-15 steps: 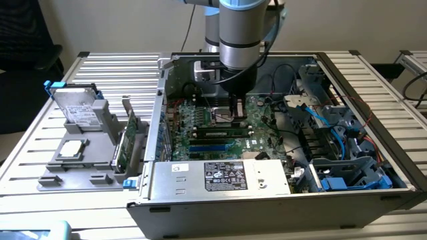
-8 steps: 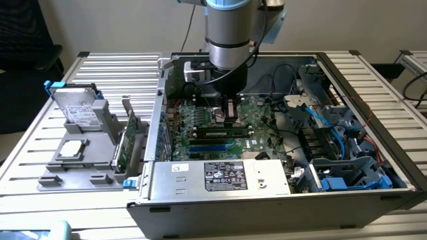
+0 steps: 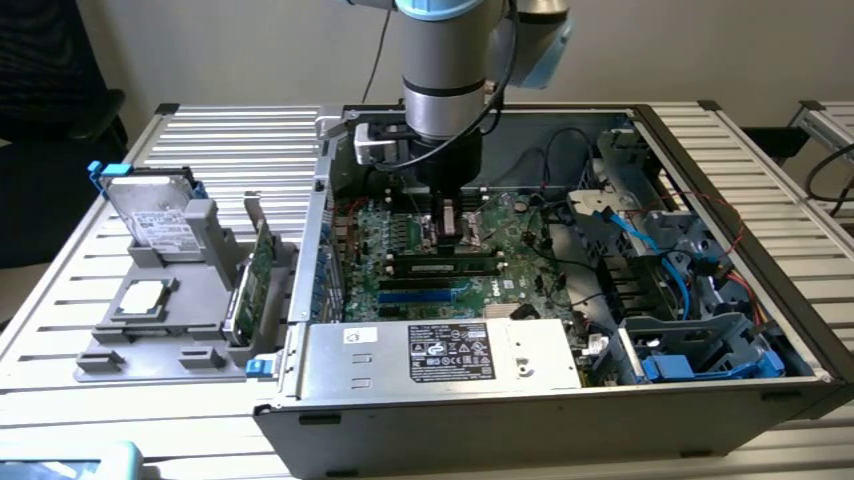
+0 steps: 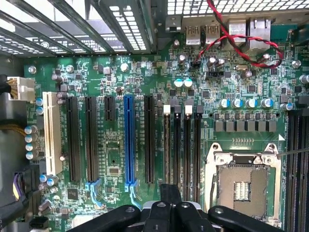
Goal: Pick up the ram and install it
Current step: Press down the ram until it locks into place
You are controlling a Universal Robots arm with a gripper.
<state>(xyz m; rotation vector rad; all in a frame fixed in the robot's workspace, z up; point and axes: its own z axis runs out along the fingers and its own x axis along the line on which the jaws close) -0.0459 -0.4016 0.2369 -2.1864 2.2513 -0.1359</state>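
Starting at the near edge of the exterior view, we see an open computer case [image 3: 534, 430] lying on its side, with a silver power supply [image 3: 447, 352] across its front. Just beyond it is the green motherboard [image 3: 400, 250].

On that board is the ram [image 3: 447, 267], a dark stick with a pale label. Its long axis runs from 9 o'clock to 3 o'clock, and it lies along the memory slots. We cannot tell whether it is fully seated.

The gripper [image 3: 450, 215] hangs directly beyond the ram, so the ram lies at 6 o'clock from it, close beneath. The claw is pressed together.

Farthest back, the grey arm [image 3: 447, 90] rises toward 12 o'clock.

From the wrist view, we look down on the black memory slots [image 4: 187, 150] beside the CPU socket [image 4: 241, 181].
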